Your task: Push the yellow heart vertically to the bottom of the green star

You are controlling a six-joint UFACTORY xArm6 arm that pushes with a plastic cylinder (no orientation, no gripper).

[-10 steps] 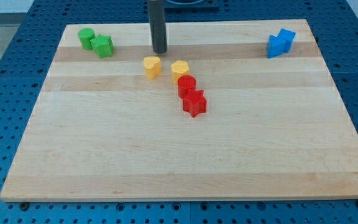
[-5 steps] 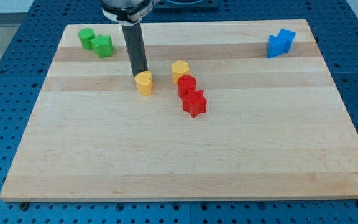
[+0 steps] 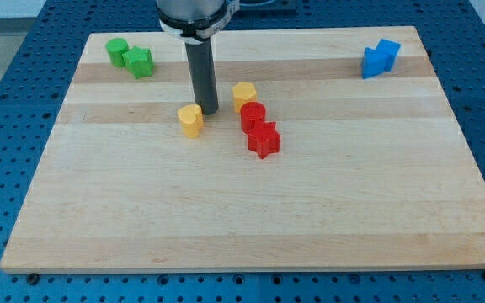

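The yellow heart (image 3: 190,119) lies on the wooden board left of centre, below and to the right of the green star (image 3: 141,61), which sits at the top left. My tip (image 3: 208,111) stands just to the right of the heart, at its upper right edge, touching or nearly touching it. The rod rises from there toward the view's top.
A green cylinder (image 3: 117,51) touches the green star's left side. A second yellow block (image 3: 243,95), a red cylinder (image 3: 253,115) and a red star (image 3: 263,139) cluster right of my tip. Two blue blocks (image 3: 380,58) sit at the top right.
My tip went from above the heart to its upper left, then round to its right side. The heart slid down and to the left.
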